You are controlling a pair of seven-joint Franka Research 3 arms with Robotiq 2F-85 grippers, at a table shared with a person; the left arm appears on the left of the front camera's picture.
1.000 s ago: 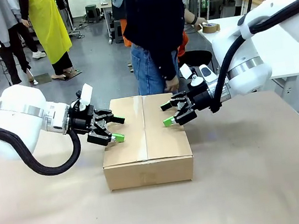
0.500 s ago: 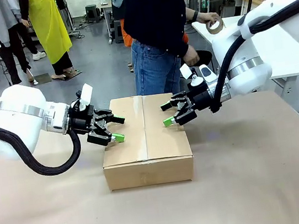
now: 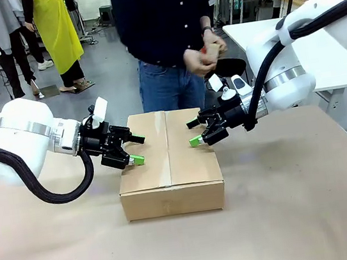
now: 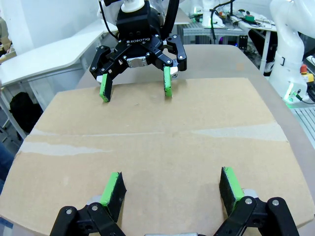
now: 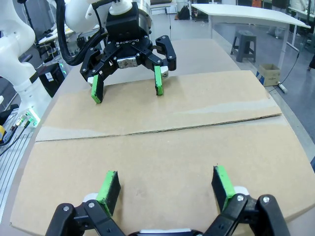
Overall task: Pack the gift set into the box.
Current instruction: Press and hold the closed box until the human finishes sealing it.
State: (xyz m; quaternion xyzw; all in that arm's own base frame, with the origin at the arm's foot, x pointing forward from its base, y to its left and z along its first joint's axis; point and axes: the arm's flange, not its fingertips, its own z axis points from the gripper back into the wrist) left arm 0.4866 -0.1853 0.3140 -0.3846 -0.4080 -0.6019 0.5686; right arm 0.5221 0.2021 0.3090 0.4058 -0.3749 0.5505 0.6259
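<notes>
The large rectangular brown corrugated cardboard box (image 3: 168,163) sits in the middle of the brown paper-covered table (image 3: 300,203), its top flaps folded shut and meeting along a central seam. The left gripper (image 3: 132,150), black with green pads, hangs over the box's left edge with its jaws spread wide and holding nothing; in the left wrist view its own fingertips (image 4: 114,189) stand apart above the closed flaps (image 4: 147,147). The right gripper (image 3: 195,133) hangs over the box's right part, likewise spread wide and empty; in the right wrist view its fingertips (image 5: 109,186) are set apart above the cardboard top (image 5: 162,162). Each wrist view shows the opposite gripper facing it across the box (image 4: 135,86) (image 5: 127,81). A person in a dark top and blue jeans (image 3: 163,34) stands at the far side, both hands (image 3: 205,57) held together at waist height around a small brownish object.
</notes>
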